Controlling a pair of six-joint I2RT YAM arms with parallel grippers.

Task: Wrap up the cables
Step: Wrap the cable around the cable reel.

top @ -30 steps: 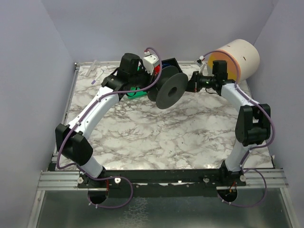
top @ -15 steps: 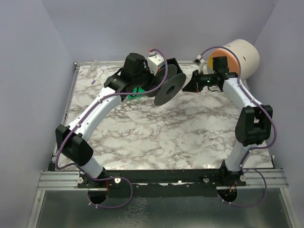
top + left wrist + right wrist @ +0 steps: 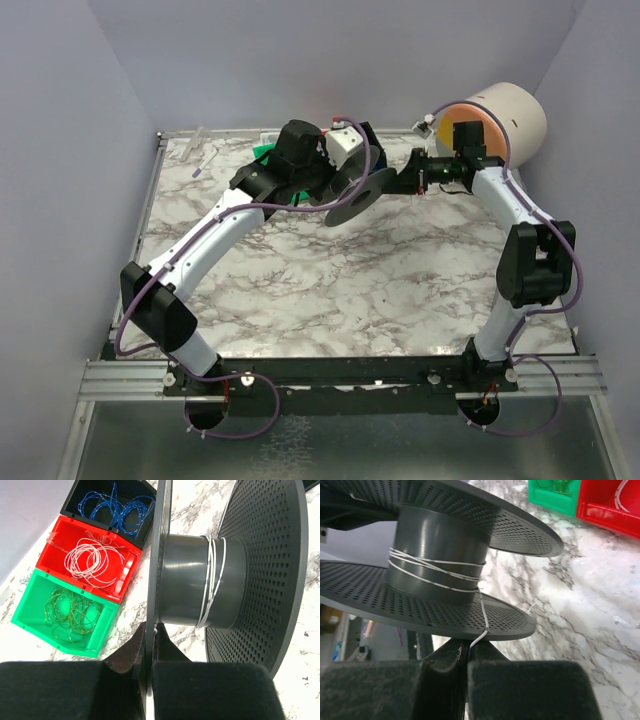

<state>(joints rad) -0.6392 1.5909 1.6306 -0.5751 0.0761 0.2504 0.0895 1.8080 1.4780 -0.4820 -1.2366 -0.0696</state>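
Observation:
My left gripper (image 3: 150, 645) is shut on the flange of a dark grey spool (image 3: 200, 587) and holds it above the table; the spool also shows in the top view (image 3: 357, 190). A white cable (image 3: 212, 580) is wound a few turns round its hub. My right gripper (image 3: 469, 652) is shut on the free end of that white cable (image 3: 482, 625) at the spool's rim. Loose coils lie in bins: blue cable (image 3: 117, 510) in a black bin, whitish cable (image 3: 90, 560) in a red bin, green cable (image 3: 72, 610) in a green bin.
A large cream cylinder with an orange face (image 3: 495, 125) lies at the back right, behind my right arm. The bins stand at the back of the marble table (image 3: 330, 290), mostly hidden by my left arm in the top view. Purple walls close in on three sides.
My left gripper has turned with the spool, so its flange now lies flatter. My right gripper has stayed by the spool's rim with the cable.

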